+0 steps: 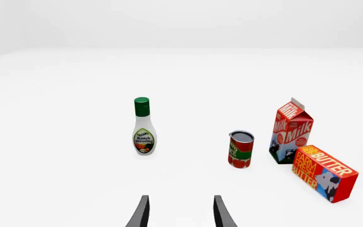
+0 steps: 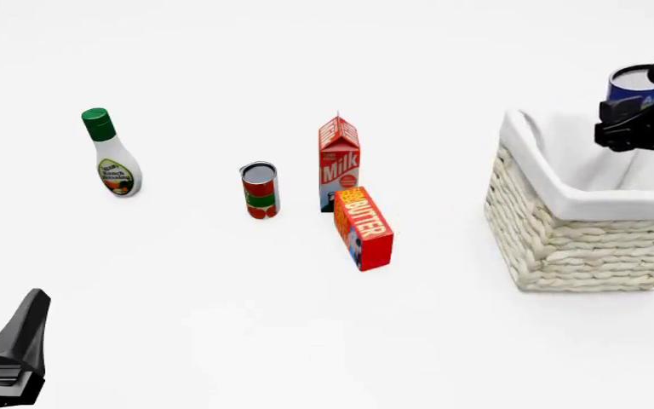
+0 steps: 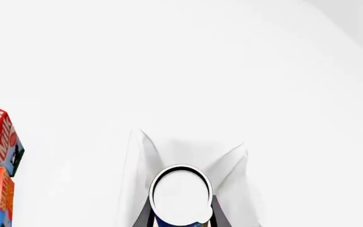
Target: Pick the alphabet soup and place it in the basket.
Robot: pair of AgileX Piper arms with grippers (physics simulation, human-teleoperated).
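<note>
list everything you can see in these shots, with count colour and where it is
alphabet soup: 1, blue label, silver-white top, held above the basket at the right
basket: 1, cream wicker with white cloth lining, right side of the table
ranch dressing bottle: 1, white with green cap, upright, far left
red-and-green can: 1, upright, between the bottle and the milk carton
milk carton: 1, red and white, upright, middle
butter box: 1, red and orange, just in front of the milk carton
table: 1, white
left gripper: 1, black, fingers apart, low at the near left, holding nothing
right gripper: 1, black, closed on the alphabet soup over the basket
</note>
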